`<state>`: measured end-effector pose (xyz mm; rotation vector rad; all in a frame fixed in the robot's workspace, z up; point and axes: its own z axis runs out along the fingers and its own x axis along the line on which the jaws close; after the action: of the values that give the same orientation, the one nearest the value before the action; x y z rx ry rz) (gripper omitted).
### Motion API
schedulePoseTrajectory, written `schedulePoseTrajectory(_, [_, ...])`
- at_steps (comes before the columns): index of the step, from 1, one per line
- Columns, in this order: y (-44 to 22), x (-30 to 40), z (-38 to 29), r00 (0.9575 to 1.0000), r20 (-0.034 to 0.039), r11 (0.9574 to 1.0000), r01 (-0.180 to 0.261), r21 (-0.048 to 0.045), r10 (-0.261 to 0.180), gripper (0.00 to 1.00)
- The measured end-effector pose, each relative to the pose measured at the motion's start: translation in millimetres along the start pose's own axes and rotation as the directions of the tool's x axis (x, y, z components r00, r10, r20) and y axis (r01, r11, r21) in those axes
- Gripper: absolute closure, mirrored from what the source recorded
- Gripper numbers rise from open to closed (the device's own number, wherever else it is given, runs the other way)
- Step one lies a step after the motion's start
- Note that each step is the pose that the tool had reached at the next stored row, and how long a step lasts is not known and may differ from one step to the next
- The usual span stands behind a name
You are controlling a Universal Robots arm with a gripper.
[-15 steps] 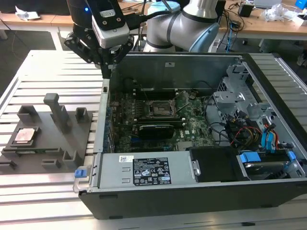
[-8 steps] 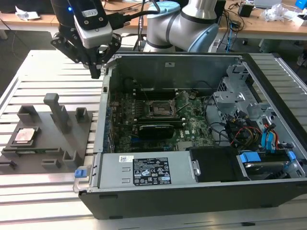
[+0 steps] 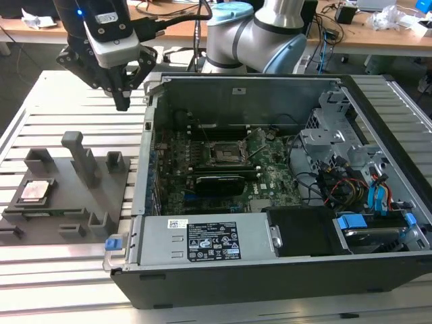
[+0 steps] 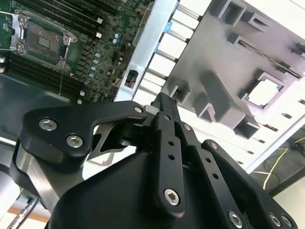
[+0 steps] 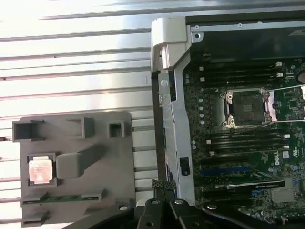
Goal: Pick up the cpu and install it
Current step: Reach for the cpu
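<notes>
The cpu (image 3: 37,191) is a small shiny pinkish square lying flat in a recess of the grey fixture tray (image 3: 67,202), at the exterior view's left. It is also seen in both wrist views (image 5: 40,171) (image 4: 263,92). My gripper (image 3: 122,102) hangs above the slatted table, between the tray and the open computer case (image 3: 270,283), well above the cpu and off to one side of it. Its black fingers (image 4: 164,102) are pressed together with nothing between them. The motherboard's empty socket (image 3: 225,154) (image 5: 248,107) sits inside the case with its metal bracket open.
The tray has upright pegs (image 3: 84,158) and blocks around the cpu. The case's metal wall (image 5: 167,95) stands between tray and motherboard. Drive cages and cables (image 3: 351,175) crowd the case at the exterior view's right. Desks with clutter stand behind.
</notes>
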<state>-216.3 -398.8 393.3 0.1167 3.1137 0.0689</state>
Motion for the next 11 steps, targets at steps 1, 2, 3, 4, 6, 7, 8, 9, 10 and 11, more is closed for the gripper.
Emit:
schedulePoseTrajectory(1, [-0.1, 1.3, -0.1, 1.0000, 0.0000, 1.0000, 0.000, 0.0001, 0.000, 0.89])
schedulePoseTrajectory(2, [-0.2, 2.7, -0.1, 1.0000, 0.0000, 1.0000, 0.000, 0.0000, 0.000, 0.89])
schedulePoseTrajectory(3, [-0.3, 4.3, -0.2, 1.0000, -0.0001, 1.0000, 0.000, 0.0001, 0.000, 0.89])
schedulePoseTrajectory(4, [-0.4, 5.6, -0.2, 1.0000, -0.0001, 1.0000, 0.000, 0.0001, 0.000, 0.89])
schedulePoseTrajectory(6, [-0.7, 8.6, -0.2, 1.0000, 0.0000, 1.0000, 0.000, 0.0000, 0.000, 0.89])
schedulePoseTrajectory(7, [-0.8, 10.1, -0.3, 1.0000, 0.0000, 1.0000, 0.000, 0.0001, 0.000, 0.89])
schedulePoseTrajectory(8, [-0.9, 12.3, -0.3, 1.0000, 0.0000, 1.0000, 0.000, 0.0001, 0.000, 0.89])
schedulePoseTrajectory(9, [-1.0, 13.7, -0.4, 1.0000, 0.0000, 1.0000, 0.000, 0.0000, 0.000, 0.89])
schedulePoseTrajectory(10, [-1.1, 15.1, -0.4, 1.0000, 0.0000, 1.0000, 0.000, 0.0000, 0.000, 0.89])
schedulePoseTrajectory(11, [-1.3, 16.9, -0.5, 1.0000, 0.0000, 1.0000, 0.000, 0.0001, 0.000, 0.89])
